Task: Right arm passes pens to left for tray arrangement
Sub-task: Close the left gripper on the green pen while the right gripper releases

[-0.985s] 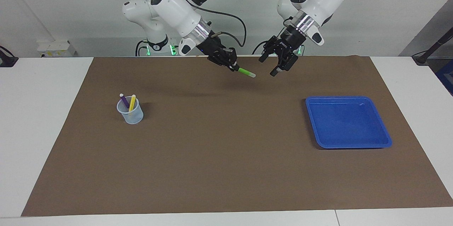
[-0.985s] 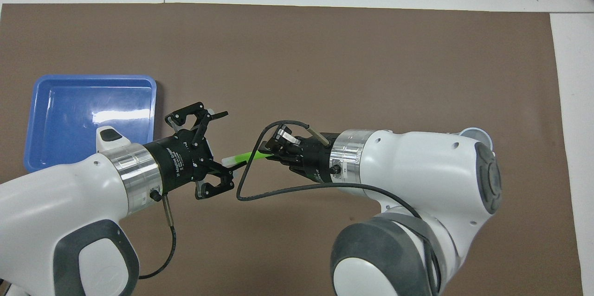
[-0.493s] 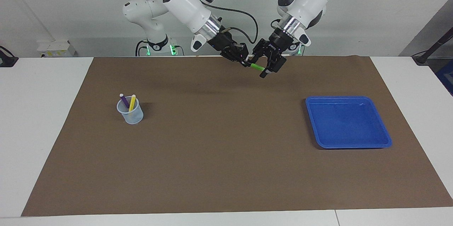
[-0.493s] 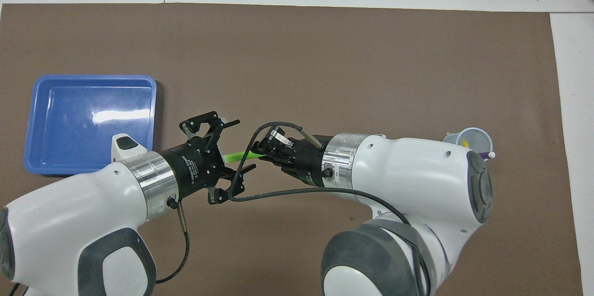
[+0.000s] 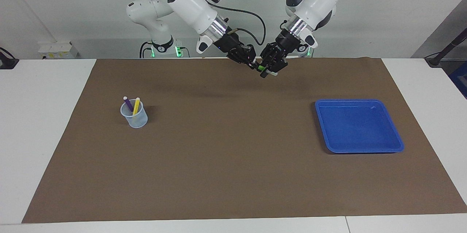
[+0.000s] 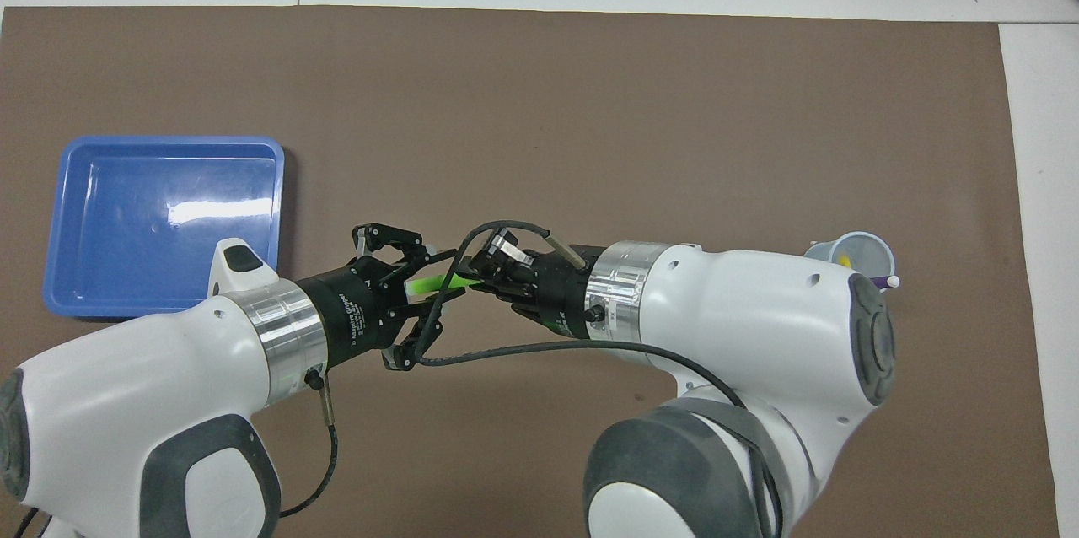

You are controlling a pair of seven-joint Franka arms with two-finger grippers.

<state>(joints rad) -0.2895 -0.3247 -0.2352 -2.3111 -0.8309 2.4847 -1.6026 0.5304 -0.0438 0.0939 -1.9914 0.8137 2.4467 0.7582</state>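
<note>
Above the worktop's middle, my right hand (image 5: pixel 251 64) grips the green pen (image 6: pixel 438 283) while my left hand (image 5: pixel 268 71) is still closing round its free end. Tray (image 5: pixel 397 141) is bare, purple pen (image 5: pixel 128 104) and yellow pen (image 5: pixel 136 105) wait in the cup (image 5: pixel 136 119), so no pen is delivered.

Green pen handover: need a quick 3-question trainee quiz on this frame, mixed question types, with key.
1. True or false: the blue tray already holds a pen.
2. Which pens stand in the cup? A) green and purple B) purple and yellow C) yellow and green
3. Fill in: the green pen is up in the air between the right gripper and the ____ gripper.

Key: 1 false; 2 B, purple pen and yellow pen; 3 left.
</note>
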